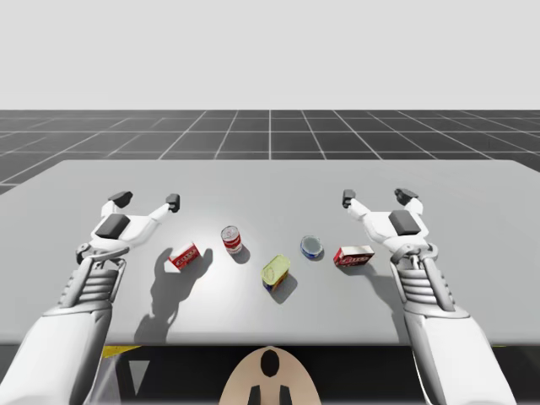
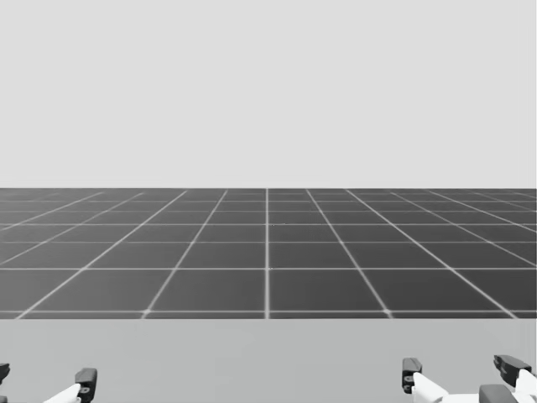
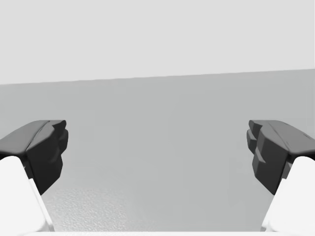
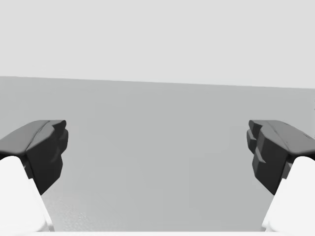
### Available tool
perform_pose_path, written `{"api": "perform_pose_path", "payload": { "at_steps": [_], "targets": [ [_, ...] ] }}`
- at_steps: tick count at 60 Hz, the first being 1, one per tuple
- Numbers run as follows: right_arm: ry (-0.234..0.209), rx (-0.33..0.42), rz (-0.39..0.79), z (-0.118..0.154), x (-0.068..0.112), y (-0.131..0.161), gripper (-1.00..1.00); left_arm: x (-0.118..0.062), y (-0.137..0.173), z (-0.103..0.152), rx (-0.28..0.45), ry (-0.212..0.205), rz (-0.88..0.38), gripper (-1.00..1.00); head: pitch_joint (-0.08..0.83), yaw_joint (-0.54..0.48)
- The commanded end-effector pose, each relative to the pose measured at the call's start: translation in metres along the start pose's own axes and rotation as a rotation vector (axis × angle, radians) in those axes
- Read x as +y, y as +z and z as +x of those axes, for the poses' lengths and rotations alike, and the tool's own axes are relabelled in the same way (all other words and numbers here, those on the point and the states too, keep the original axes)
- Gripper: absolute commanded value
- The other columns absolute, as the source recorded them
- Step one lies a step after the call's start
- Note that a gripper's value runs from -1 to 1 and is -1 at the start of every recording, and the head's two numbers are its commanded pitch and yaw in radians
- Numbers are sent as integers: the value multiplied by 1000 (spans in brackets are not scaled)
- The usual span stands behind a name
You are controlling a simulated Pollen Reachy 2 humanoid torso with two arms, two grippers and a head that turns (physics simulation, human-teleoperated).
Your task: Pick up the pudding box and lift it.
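Nothing is grasped yet: the left hand and right hand hover open and empty, and the darker red box, likely the pudding, lies untouched on the surface at the right hand's seven o'clock.

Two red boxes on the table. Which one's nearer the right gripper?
The red box beside the blue can, by my right gripper. The other red box lies past the red can, by my left gripper.
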Motion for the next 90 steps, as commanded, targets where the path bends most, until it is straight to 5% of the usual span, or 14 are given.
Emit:
{"api": "perform_pose_path", "payload": {
  "at_steps": [1, 10, 33, 56, 76, 84, 90],
  "targets": [
    [12, -2, -11, 1, 1, 2, -1000, -1, 1, 0, -4, -8, 1, -1000, 9, -3],
    [16, -12, 24, 3, 1, 3, -1000, -2, 1, -1, -3, -13, 2, -1000, 46, -3],
    [13, -9, 21, 5, 0, 1, -1000, -2, 0, -2, 0, -37, 14, -1000, 389, -47],
    [15, -7, 19, 5, 0, 1, -1000, -5, -1, 0, -8, -51, 0, -1000, 686, -337],
    [-7, -4, 41, 13, 2, 7, -1000, -5, -1, 1, -12, -46, -2, -1000, 714, -376],
    [-37, 0, 19, 33, 4, 36, -1000, -6, 0, 1, -8, -40, 2, -1000, 699, -370],
    [-16, 20, 15, 35, 7, 59, -1000, -6, 0, 0, -4, -41, 4, -1000, 694, -367]
  ]
}}
